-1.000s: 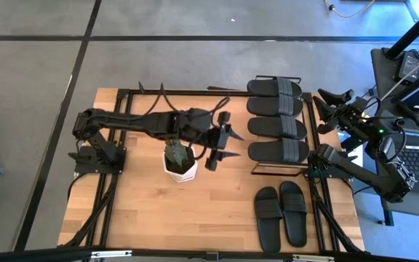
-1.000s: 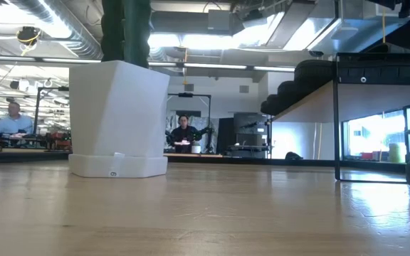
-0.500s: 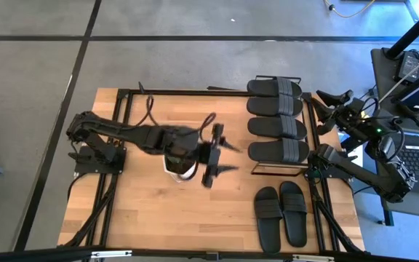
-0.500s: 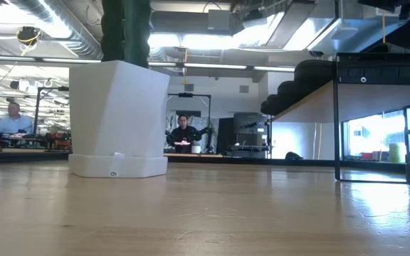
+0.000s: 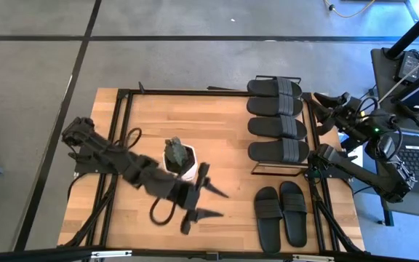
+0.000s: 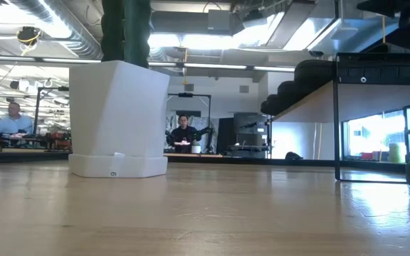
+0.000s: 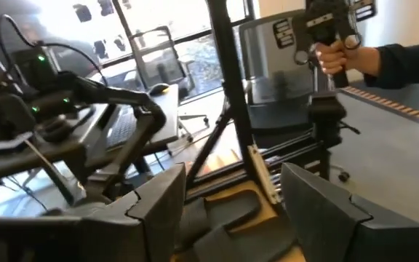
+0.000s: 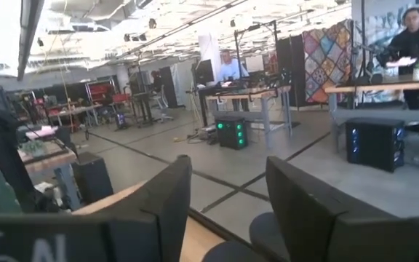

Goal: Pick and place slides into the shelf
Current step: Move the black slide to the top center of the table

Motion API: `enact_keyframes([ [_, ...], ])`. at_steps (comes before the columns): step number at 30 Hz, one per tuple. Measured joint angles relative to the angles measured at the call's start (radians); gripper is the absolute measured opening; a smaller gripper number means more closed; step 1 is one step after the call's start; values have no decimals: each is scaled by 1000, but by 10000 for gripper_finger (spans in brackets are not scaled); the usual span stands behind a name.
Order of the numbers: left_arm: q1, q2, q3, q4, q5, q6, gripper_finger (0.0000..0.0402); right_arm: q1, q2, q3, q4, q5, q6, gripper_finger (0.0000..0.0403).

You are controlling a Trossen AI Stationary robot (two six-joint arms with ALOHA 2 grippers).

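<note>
Several black slides (image 5: 276, 118) lie side by side on top of the shelf (image 5: 276, 169) at the table's right; the low view shows them too (image 6: 310, 77). Two more slides (image 5: 281, 214) lie soles down on the table, near of the shelf. My left gripper (image 5: 224, 204) hovers open and level over the table's near middle, left of this pair, which shows between its fingers (image 7: 228, 215). My right gripper (image 5: 318, 110) waits open at the shelf's right side (image 8: 228, 196), holding nothing.
A white pot with a green plant (image 5: 180, 159) stands mid-table, just far of my left arm, and fills the low view's left (image 6: 118, 117). Bare wood lies between the pot and the two slides. A person's hand (image 7: 333, 52) holds a device beyond the table.
My left gripper has swung from beside the shelf over the plant pot toward the table's near edge, staying open and holding nothing. The slides and the pot have stayed where they were.
</note>
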Motion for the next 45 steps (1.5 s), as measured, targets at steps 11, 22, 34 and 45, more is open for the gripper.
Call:
enact_keyframes([
  [11,-220,82,0,-3,-378,-182,218,0,0,0,-4,-8,79,179],
  [22,-212,238,0,-46,-478,-337,218,0,0,0,-94,-10,-25,179],
  [34,-162,355,0,-88,-446,-394,218,0,0,0,-115,-60,-47,179],
  [45,-135,385,0,-311,-490,-593,218,0,0,58,-56,-187,-21,179],
])
